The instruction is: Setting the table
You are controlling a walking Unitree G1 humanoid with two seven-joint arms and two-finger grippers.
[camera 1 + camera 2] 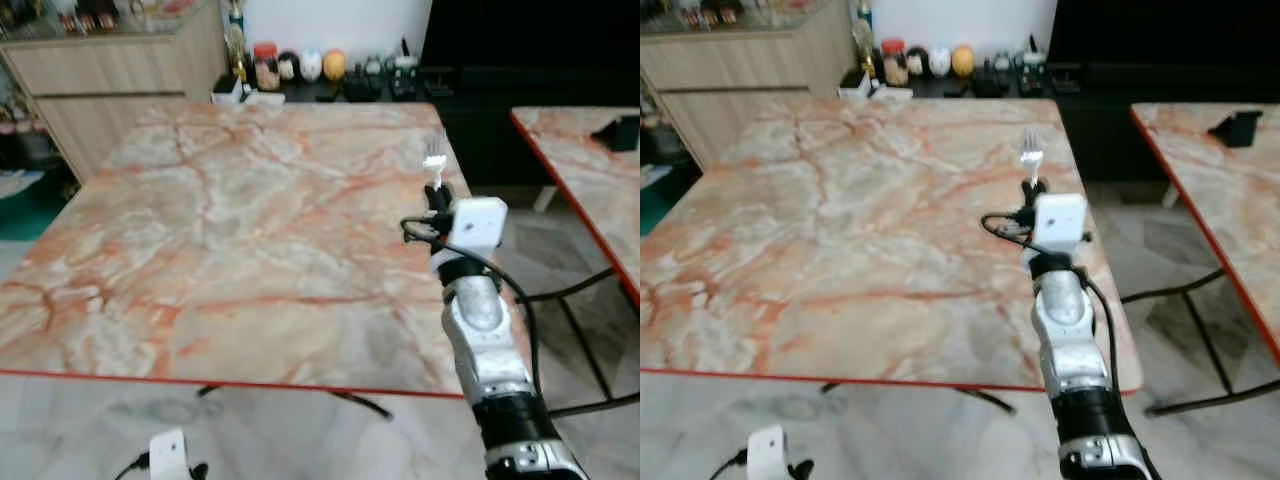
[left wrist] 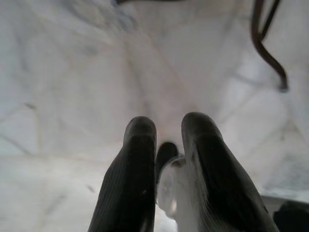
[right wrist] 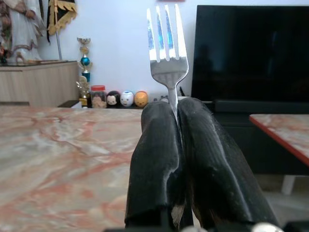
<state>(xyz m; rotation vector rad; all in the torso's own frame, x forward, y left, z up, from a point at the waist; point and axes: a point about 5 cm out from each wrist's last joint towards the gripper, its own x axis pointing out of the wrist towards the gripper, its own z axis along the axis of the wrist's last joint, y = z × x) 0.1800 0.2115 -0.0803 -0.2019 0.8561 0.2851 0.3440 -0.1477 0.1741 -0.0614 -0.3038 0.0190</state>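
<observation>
Nearest, left hand (image 2: 164,169) low over the floor, open and empty. Right hand (image 3: 175,121) clamped on fork (image 3: 166,53), tines up, above tabletop's (image 1: 250,220) right edge. Lower gently, flat, handle nearward.

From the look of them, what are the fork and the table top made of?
The fork looks like polished metal, probably stainless steel: it is silver and its tines reflect the room. The right gripper holds it upright by the handle. The table top looks like marble, or a marble-look slab: beige with orange-red veins and a soft sheen. Which one cannot be told.
</observation>
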